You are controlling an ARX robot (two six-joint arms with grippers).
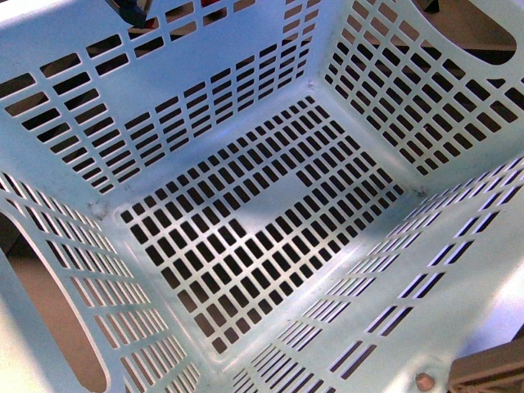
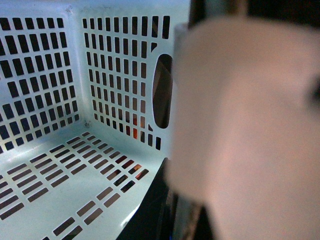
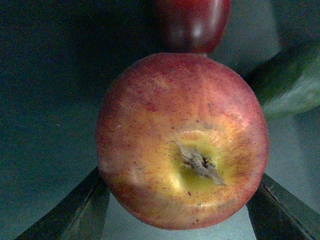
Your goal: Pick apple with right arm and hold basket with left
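The apple sits directly ahead of the right end effector, at 12 o'clock from the wrist. It lies between the 2 dark fingers. The fingers stand wide, 1 on each flank of the apple, and no gap shows between them and the skin. I judge that they are closed on it. I cannot tell whether the apple rests on the dark worktop or is already off it.

The dimple of the apple, with a dry brown remnant, faces the wrist camera. So its core axis runs along the reach of the end effector, and the fingers press across the round middle. This is a good hold for a glossy fruit. A smaller dark red fruit lies just beyond the apple, maybe touching it. A green thing lies near it too.

The basket fills the front view and nothing lies on its slotted floor. A brown ribbed thing shows at 5 o'clock. A pale blur covers half of the left wrist view, so I cannot tell how the left end effector stands. That view also shows the inside of the basket from close by. The coming move, I think, is a straight lift away from the 2 neighbours.
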